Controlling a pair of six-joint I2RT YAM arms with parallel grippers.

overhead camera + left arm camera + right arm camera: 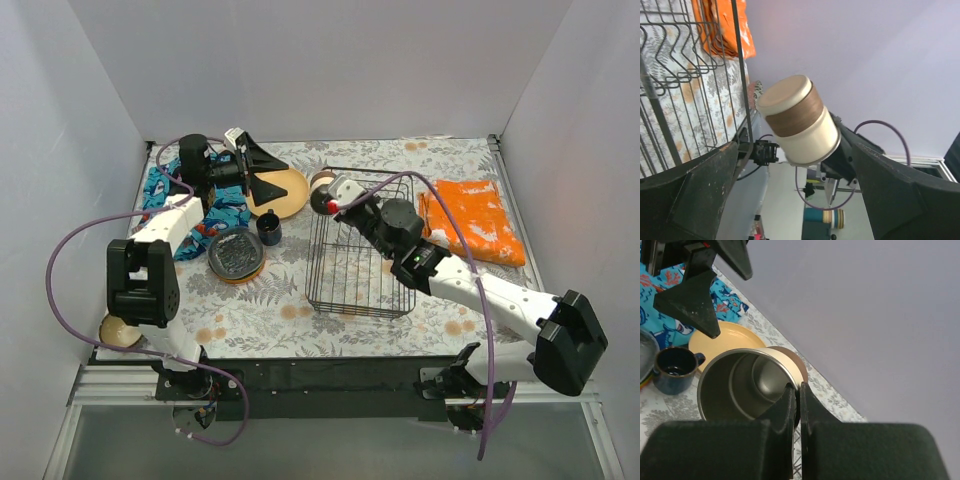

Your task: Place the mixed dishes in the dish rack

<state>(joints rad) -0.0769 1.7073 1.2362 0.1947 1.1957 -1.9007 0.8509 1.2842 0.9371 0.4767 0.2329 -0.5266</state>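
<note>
We find the dish rack [360,310] holding no dish that we can see, so loading is at its first item, with nearly everything left to do. Going from the left: a pale bowl [118,331] sits at the near left edge, partly hidden by the left arm. A blue patterned cloth [160,188] lies at the far left. Just beside the cloth is a dark patterned plate [236,252], which tops a stack showing an orange rim beneath. A dark blue mug [268,228] stands beside the stack, with a yellow plate [288,196] just behind it. All of these are on the table and outside the rack. The left arm is folded back on itself, and the left gripper [268,175] hovers over the yellow plate's left edge. Its fingers are spread wide and hold nothing. The right arm reaches diagonally across the rack to its far left corner. There the right gripper [796,390] is pinched on the rim of the beige-silver cup [800,120], one finger inside the wall and one outside. The cup is lifted off the table and tipped, base toward the left arm. We cannot tell whether it hangs inside the rim line or just outside. An orange bag [475,220] lies to the right of the rack (not part of the load). In our judgement the cup has yet to be lowered and released, and the mug, bowl and plates then follow.
</note>
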